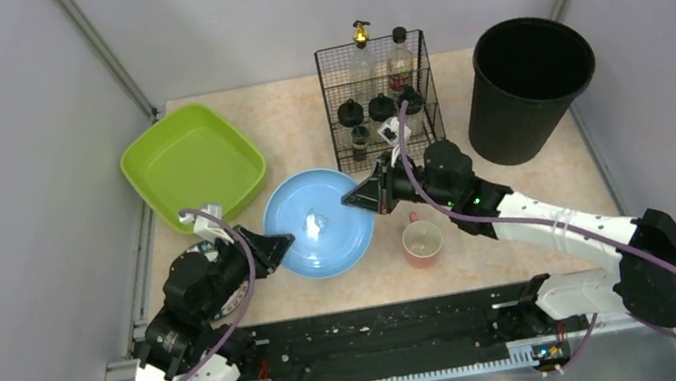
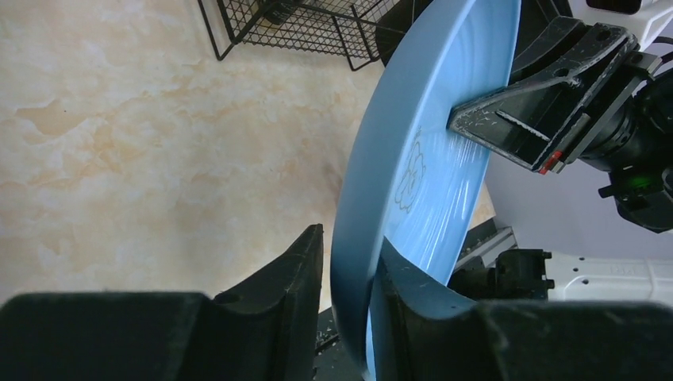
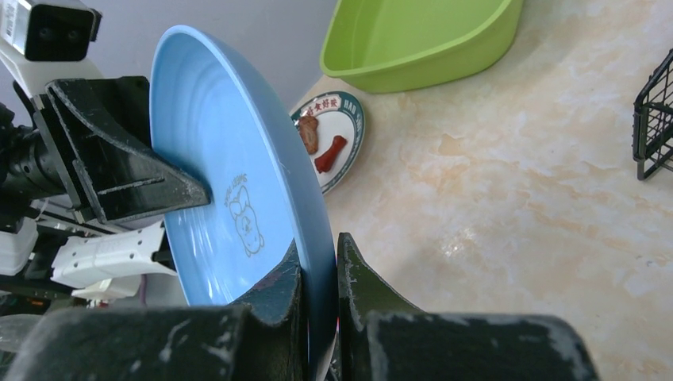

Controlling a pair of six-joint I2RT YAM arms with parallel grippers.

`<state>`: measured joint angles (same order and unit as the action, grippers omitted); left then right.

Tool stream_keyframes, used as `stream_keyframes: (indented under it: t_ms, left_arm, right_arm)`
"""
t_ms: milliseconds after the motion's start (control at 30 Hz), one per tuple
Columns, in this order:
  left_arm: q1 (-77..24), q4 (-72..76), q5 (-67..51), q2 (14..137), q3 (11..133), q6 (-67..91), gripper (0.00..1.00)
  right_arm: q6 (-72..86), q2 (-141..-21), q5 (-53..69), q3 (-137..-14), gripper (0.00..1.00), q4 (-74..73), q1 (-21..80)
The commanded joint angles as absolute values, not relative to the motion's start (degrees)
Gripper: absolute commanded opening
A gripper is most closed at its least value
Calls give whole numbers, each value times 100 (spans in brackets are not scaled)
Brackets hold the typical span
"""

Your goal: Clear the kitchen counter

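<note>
Holding the blue plate [image 1: 321, 238] by its rim in my right pincer [image 3: 321, 250], clamped tight; my left pincer [image 2: 349, 246] straddles the opposite rim, nearly closed, whether biting I cannot tell; the kitchen counter [image 1: 293, 116] lies beneath; uneven pulls could twist the plate loose onto it.

- The blue plate [image 3: 230, 151] between the fingers [image 3: 361, 290] of the right gripper [image 3: 321, 258] looks like smooth, shiny plastic.
- Those fingers are black and dull, with white scratches.
- The kitchen counter [image 3: 516, 198] under the right gripper looks like stone, smooth with a soft shine.
- The green tub [image 3: 413, 48] beyond it is smooth, shiny plastic.
- The rack [image 2: 301, 28] past the left gripper [image 2: 349, 270] is thin black metal wire.
</note>
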<state>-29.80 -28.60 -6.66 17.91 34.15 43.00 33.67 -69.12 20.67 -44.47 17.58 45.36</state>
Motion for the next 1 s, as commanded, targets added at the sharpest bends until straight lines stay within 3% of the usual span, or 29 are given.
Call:
stream_keyframes:
  t_ms: [0,67,100,167,300,400,600,733,967]
  left_arm:
    - [-2992,-2381,-715,1927,3389,4354,27]
    - [-2998,-2317,-756,2043,3392,4355,19]
    - [-3003,-2283,-789,2094,3397,4378,10]
    - [-2997,-2214,-802,2178,3393,4411,0]
    - [-3004,-2066,-888,2319,3390,4481,0]
    - [-3000,-2088,-846,2376,3454,4468,0]
    - [-3000,-2426,-288,2411,3726,4202,0]
    - [-2998,-2547,148,2506,3958,4054,0]
    - [-2998,-2682,905,2908,4374,3805,0]
  right_arm:
    - [3335,-6758,2056,-4374,0,2093,4617]
    - [3294,-6732,2004,-4364,0,2031,4613]
    - [3268,-6711,1978,-4360,0,1997,4614]
    - [3242,-6672,1924,-4351,6,1933,4617]
    - [3090,-6510,1764,-4386,21,1650,4616]
    - [2928,-6302,1504,-4405,41,1347,4608]
    - [2684,-5816,1017,-4445,63,858,4614]
    - [2437,-5441,793,-4477,69,415,4607]
    - [2140,-4666,452,-4317,70,-258,4607]
